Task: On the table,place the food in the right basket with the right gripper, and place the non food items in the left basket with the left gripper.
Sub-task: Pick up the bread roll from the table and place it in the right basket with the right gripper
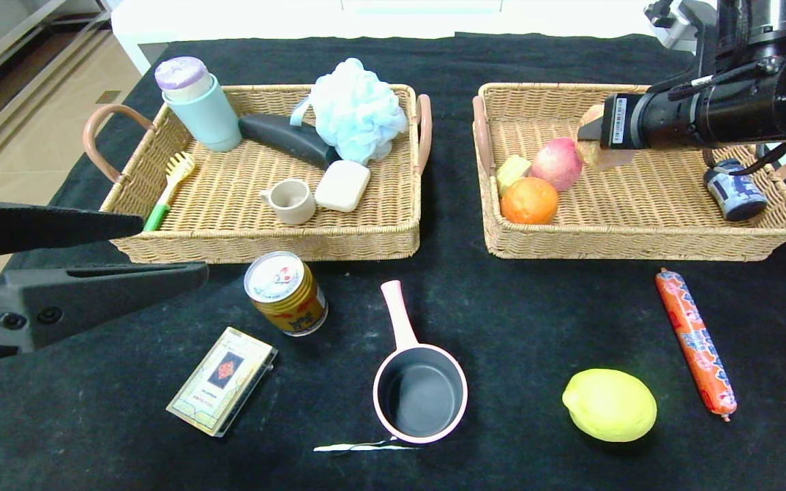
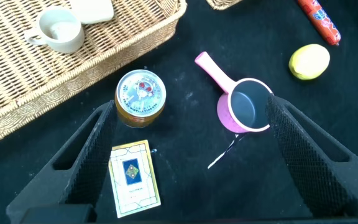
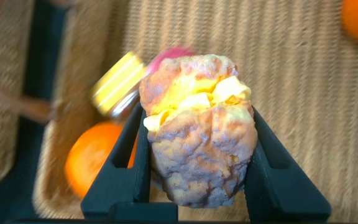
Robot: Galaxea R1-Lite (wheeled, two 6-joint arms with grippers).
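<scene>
My right gripper [image 1: 591, 140] is shut on the lumpy brown filled bun and holds it above the right basket [image 1: 638, 247], near its far left part. My left gripper [image 2: 190, 109] is open and empty, hovering over the table's front left [image 1: 161, 249]. On the black cloth lie the gold can [image 1: 286, 293], the cream card box [image 1: 222, 380], the pink saucepan [image 1: 420, 390], the lemon [image 1: 609, 404] and the sausage stick [image 1: 695, 341]. The left basket [image 1: 263, 244] stands behind the can.
The left basket holds a mint bottle [image 1: 202, 106], a blue bath puff [image 1: 355, 109], a cup [image 1: 290, 200] and a soap bar [image 1: 342, 185]. The right basket holds an orange [image 1: 529, 200], an apple [image 1: 557, 164] and a blue-white jar [image 1: 735, 191]. A white tear [image 1: 359, 447] lies by the saucepan.
</scene>
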